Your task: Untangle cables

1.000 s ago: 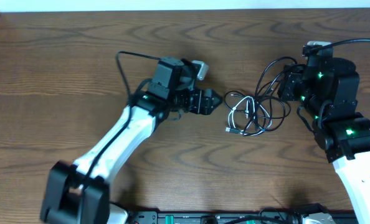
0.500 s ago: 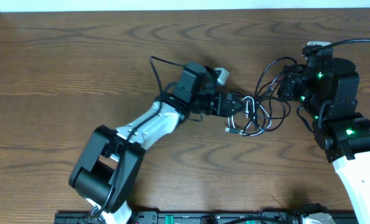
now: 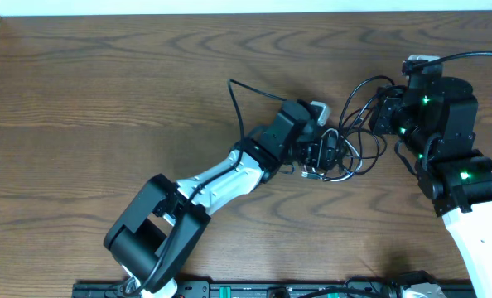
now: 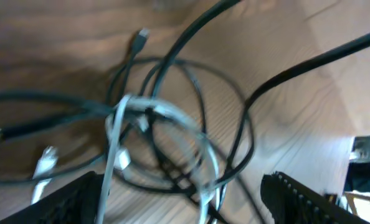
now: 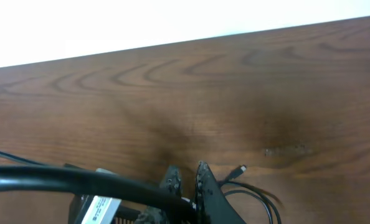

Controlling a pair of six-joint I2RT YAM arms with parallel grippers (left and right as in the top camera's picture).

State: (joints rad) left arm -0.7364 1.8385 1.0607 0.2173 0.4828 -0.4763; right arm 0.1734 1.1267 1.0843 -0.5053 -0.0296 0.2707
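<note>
The cables [image 3: 349, 159] hung tangled over the table [image 3: 105, 99], toward 3 o'clock from its centre. The left gripper [image 3: 325, 153] was at the tangle's 9 o'clock edge, released, with its fingers [image 4: 73, 199] spread wide around the white cord [image 4: 119, 134]. The right gripper [image 5: 186, 177], at the tangle's 1 o'clock, was clenched, holding a cord.

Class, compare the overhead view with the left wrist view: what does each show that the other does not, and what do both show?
Only overhead: both arms, with the right gripper at the right edge of the cables. Only left wrist: the left gripper with its fingers spread wide on either side of the tangle. Both: the white cable looped among black ones.
</note>
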